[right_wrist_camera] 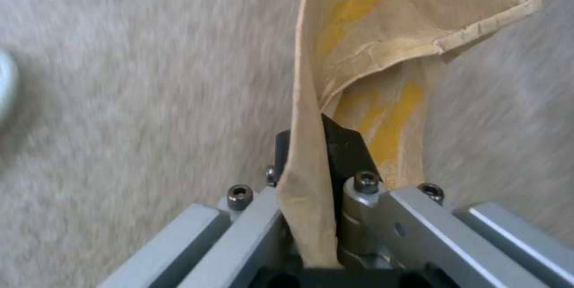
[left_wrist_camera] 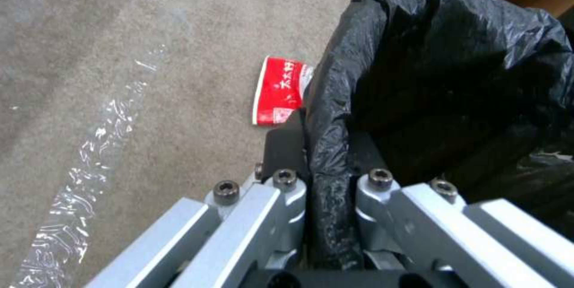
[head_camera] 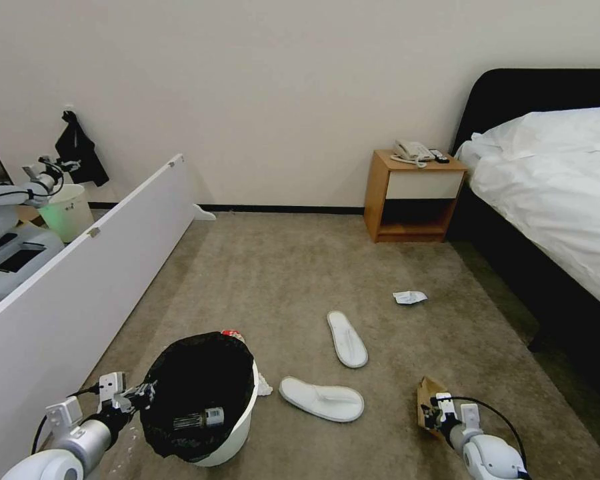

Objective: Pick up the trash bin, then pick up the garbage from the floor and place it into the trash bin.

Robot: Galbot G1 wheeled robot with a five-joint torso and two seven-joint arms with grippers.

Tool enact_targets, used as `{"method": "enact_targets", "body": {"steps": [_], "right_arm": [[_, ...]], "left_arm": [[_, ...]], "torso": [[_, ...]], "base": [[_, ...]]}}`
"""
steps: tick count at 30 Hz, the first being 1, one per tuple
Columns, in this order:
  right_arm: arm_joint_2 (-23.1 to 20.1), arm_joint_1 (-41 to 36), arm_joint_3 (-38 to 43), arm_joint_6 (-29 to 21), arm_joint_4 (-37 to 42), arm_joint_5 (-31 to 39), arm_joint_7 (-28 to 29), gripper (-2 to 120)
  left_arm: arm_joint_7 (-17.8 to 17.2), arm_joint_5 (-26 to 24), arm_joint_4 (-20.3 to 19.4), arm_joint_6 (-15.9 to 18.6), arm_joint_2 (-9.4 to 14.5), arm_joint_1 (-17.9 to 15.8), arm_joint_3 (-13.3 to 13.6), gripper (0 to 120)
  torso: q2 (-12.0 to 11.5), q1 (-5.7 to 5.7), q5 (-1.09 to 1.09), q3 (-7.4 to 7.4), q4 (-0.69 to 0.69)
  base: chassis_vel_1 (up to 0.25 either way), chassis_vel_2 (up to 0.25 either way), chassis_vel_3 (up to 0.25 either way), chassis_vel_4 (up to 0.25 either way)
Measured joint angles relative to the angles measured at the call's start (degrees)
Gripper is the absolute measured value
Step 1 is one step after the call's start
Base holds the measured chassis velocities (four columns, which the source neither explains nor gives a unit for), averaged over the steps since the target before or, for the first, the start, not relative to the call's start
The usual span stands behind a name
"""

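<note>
Jaws of the left gripper point(left_wrist_camera: 326, 153) are clamped on the bag-covered rim of the trash bin point(head_camera: 243, 427), which is seen tilted at the lower left of the head view. Inside its black liner point(left_wrist_camera: 442, 81) a small labelled bottle point(head_camera: 200, 420) is observed. Jaws of the right gripper point(right_wrist_camera: 314, 153) are closed on a tan folded paper point(right_wrist_camera: 383, 45), pinched along one edge, at the lower right of the head view. A red-white snack packet point(left_wrist_camera: 278, 90) is noted on the floor point(head_camera: 280, 280) just beside the bin's far side. Two white slippers point(head_camera: 347, 339) point(head_camera: 321, 399) are recorded between the grippers, and a white wrapper point(head_camera: 409, 297) lies farther off, toward the bed point(head_camera: 553, 193).
</note>
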Motion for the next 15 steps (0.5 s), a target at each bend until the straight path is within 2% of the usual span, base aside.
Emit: {"method": "enact_targets", "body": {"steps": [5,6,12,14,15], "right_arm": [[-3.07,-1.57,0.74,1.01,7.64,-0.55,0.47,0],[-4.28,-2.12,1.08,1.26,11.08,-0.60,1.08,0],[-6.88,-3.41,0.83,1.14,17.77,-0.56,2.37,0],[-11.06,-5.16,-0.78,1.16,24.34,-1.48,1.82,0],[-11.06,-5.16,-0.78,1.16,24.34,-1.48,1.82,0]], "left_arm": [[-0.02,0.01,-0.33,0.01,0.08,0.10,0.27,4],[-0.23,-0.02,-0.52,0.12,0.08,0.10,0.45,4],[-0.50,0.18,-0.91,0.36,0.09,0.41,1.12,4],[-0.60,0.32,-1.41,0.44,0.10,0.66,1.42,4],[-0.60,0.32,-1.41,0.44,0.10,0.66,1.42,4]], "torso": [[0.00,0.00,-0.01,0.00,-0.01],[0.00,0.00,-0.03,-0.01,0.00],[0.00,0.00,0.01,-0.01,0.01],[0.00,0.00,-0.01,-0.01,-0.02],[0.00,0.00,-0.01,-0.01,-0.02]], "base": [[0.000,0.000,0.000,0.000],[0.000,0.000,0.000,0.000],[0.000,0.000,0.000,0.000],[0.000,0.000,0.000,0.000],[0.000,0.000,0.000,0.000]]}}
